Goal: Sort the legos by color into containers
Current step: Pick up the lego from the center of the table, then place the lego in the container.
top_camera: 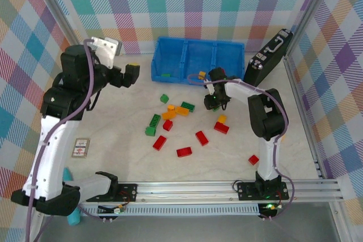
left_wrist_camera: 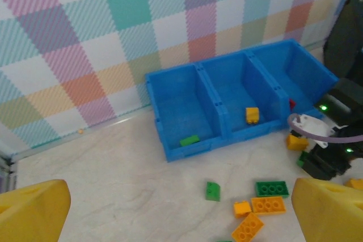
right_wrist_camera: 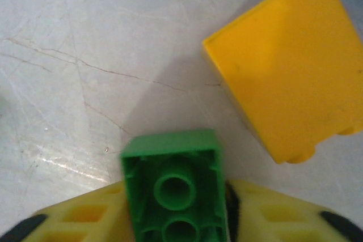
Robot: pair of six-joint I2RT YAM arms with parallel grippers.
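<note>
Plaid walls on three sides, pale veined tabletop (top_camera: 113, 157) underneath, w/ the blue tray (top_camera: 198, 42) at upper centre of the top view. Loose bricks (top_camera: 176, 111) lie scattered mid-frame below it.

The right hand (top_camera: 215, 105) sits low, just under the tray's right end. In the right wrist view its yellow fingers (right_wrist_camera: 85, 219) are pinching a green brick (right_wrist_camera: 173, 185) at bottom centre, hollow underside facing the lens. The brick's long axis runs up-down the frame, i.e. in line w/ the fingers. A yellow brick (right_wrist_camera: 283, 72) lies apart from it on the tabletop at upper right.

The left hand (top_camera: 132, 75) hangs at upper left of the top view, spread wide and empty; its two tips (left_wrist_camera: 34, 211) sit in the bottom corners of the left wrist view.

What matters next, we think: the tray's left compartment holds a green piece (left_wrist_camera: 189, 140), the middle one a yellow-orange piece (left_wrist_camera: 252, 115), and the right one something red (left_wrist_camera: 291, 104). So the held green brick probably belongs in the left compartment. In the top view that lies up and well to the left of the right hand, at the tray's far end. The left hand is nearer that compartment but carries nothing, so we'd expect the right arm to reach across to it.
</note>
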